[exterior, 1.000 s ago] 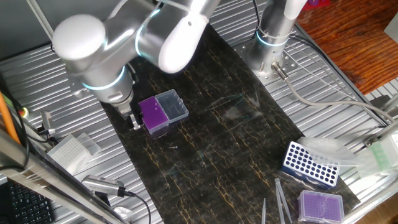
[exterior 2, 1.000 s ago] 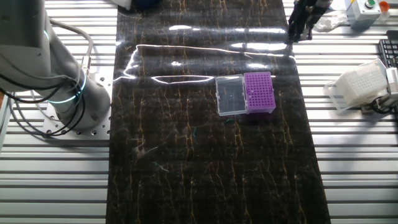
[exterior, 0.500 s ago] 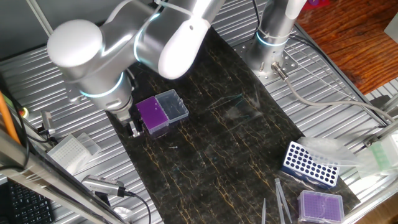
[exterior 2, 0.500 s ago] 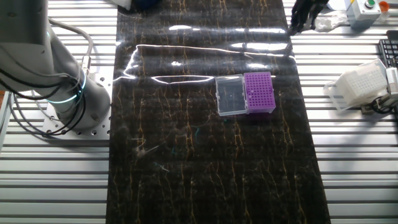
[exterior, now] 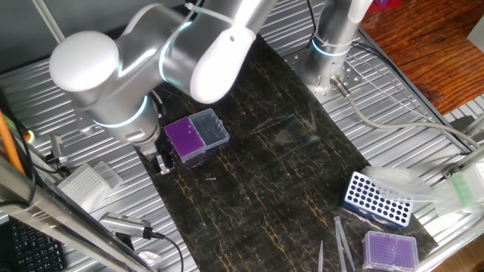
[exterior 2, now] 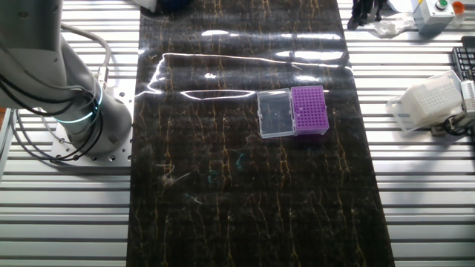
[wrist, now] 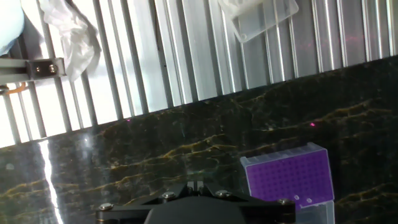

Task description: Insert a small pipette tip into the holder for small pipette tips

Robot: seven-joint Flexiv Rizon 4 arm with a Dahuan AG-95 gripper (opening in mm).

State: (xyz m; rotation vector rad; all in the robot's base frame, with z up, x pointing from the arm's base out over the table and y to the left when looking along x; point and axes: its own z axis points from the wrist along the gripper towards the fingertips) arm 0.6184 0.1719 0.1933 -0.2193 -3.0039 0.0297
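– The holder for small pipette tips [exterior: 184, 139], where do we have it?

– On the dark marbled mat [exterior: 265, 189], toward the end away from the other racks. It is deep purple with a finely gridded top, and its clear lid flap [exterior: 211, 128] lies open flat beside it, still joined along one side. From the other fixed view we see the same pair side by side, holder [exterior 2: 309, 110] and flap [exterior 2: 274, 113], in the upper middle of the mat.

– And the gripper [exterior: 162, 161]?

– Just beside the holder on the side away from the flap, at the mat's edge and not touching the box. In the other fixed view it shows only as a dark shape [exterior 2: 364, 10] at the top border, over the slatted metal table [exterior 2: 415, 193]. The hand view has the holder [wrist: 287, 177] low and to the right of the fingers.

– Are the fingers parted or together?

– In the hand view the two tips [wrist: 194, 185] sit pressed together with only a thin seam between them, so we read the pincer as clenched.

– Is the small pipette tip between them?

– We cannot tell; nothing that fine resolves in any view, and we cannot find it anywhere else either.

– What else do we see?

– At the far end of the mat are a blue rack with a white top and dark holes [exterior: 376, 198], a paler purple box [exterior: 389, 249] and some grey pointed sticks [exterior: 340, 242]. A clear plastic box [exterior: 87, 181] sits on the slats near the gripper.
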